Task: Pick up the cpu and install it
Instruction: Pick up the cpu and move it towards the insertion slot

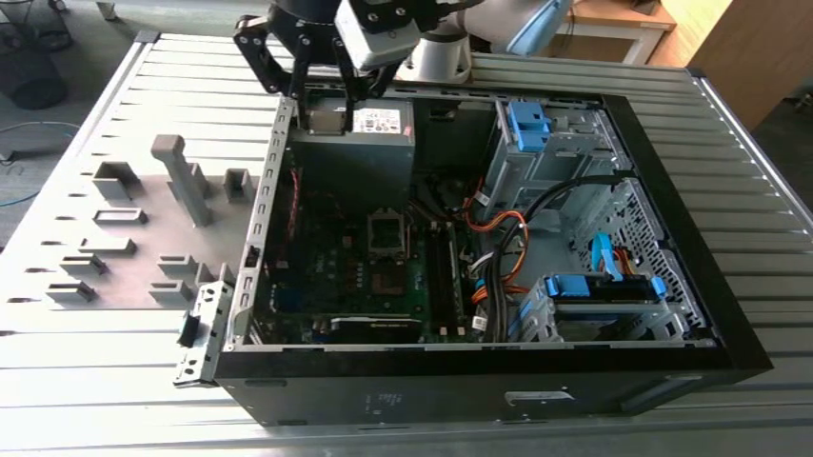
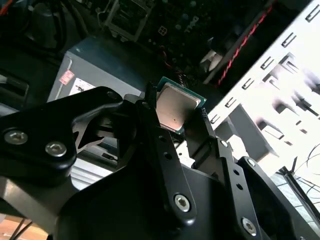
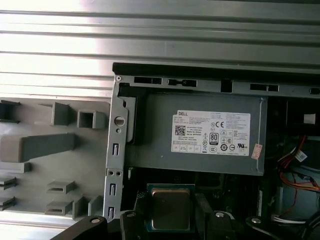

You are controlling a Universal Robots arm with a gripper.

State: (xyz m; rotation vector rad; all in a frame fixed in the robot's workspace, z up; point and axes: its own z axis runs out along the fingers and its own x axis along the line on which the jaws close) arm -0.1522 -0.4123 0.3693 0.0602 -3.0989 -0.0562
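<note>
Clamping cpu point(image 2: 176, 106) by two opposite edges, pincer point(image 2: 176, 110) hangs above case point(image 1: 508, 386) interior near power supply point(image 3: 155, 132) and side wall point(image 3: 116, 150)

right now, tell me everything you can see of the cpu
The cpu is a small thin square chip with a dull silvery metal top and a green edge around it. It is clamped by opposite edges between the fingers of the gripper, over the open case near the grey power supply.
</note>
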